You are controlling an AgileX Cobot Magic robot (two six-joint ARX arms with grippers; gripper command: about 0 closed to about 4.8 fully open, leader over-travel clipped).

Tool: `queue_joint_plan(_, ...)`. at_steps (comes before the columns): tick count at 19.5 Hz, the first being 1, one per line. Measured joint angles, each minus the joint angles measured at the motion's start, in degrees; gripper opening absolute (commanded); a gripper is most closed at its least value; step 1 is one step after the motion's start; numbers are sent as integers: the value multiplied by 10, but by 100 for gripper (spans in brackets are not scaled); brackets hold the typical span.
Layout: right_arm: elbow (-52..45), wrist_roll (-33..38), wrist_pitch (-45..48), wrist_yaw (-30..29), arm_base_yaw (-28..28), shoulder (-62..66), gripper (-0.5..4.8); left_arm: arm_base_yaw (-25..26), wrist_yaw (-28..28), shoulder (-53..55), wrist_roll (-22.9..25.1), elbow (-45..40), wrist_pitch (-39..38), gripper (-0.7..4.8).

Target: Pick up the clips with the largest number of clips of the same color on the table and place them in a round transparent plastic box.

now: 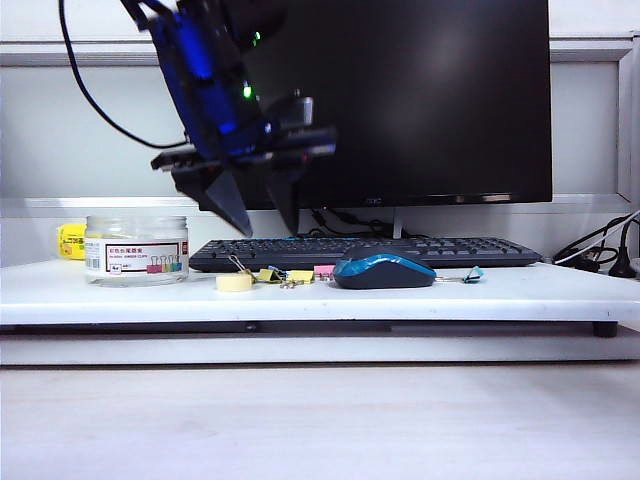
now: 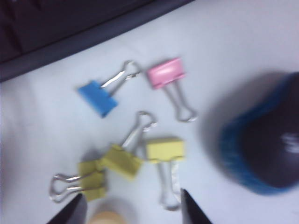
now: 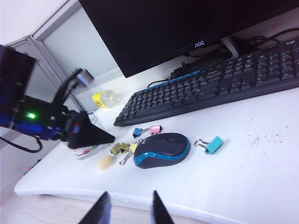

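Overhead, open left pincer point(image 1: 262, 205) clears clips point(image 2: 122, 161).

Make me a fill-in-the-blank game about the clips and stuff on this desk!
1. Near the mouse, the clip colour there is most of is ____.
2. The pink clip lies beside a ____ clip.
3. The left gripper hangs above the clips with its jaws ____.
4. The clear jar has no ____ on top.

Missing words: yellow; blue; open; lid
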Motion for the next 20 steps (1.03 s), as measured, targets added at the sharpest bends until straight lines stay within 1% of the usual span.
queue_joint_plan(2, 0, 0, 0, 0, 0, 0, 118, 4, -29, 9, 9, -1, -9, 269)
queue_joint_plan(5, 0, 0, 0, 0, 0, 0, 118, 9, -41, 9, 20, 3, -4, 268)
queue_joint_plan(13, 0, 0, 0, 0, 0, 0, 118, 25, -37, 29, 20, 3, -2, 268)
queue_joint_plan(14, 0, 0, 0, 0, 0, 0, 118, 27, -37, 30, 20, 3, -2, 236)
queue_joint_plan(15, 0, 0, 0, 0, 0, 0, 117, 29, -31, 31, 20, 3, -2, 178)
queue_joint_plan(20, 0, 0, 0, 0, 0, 0, 117, 29, -24, 31, 17, 3, 0, 174)
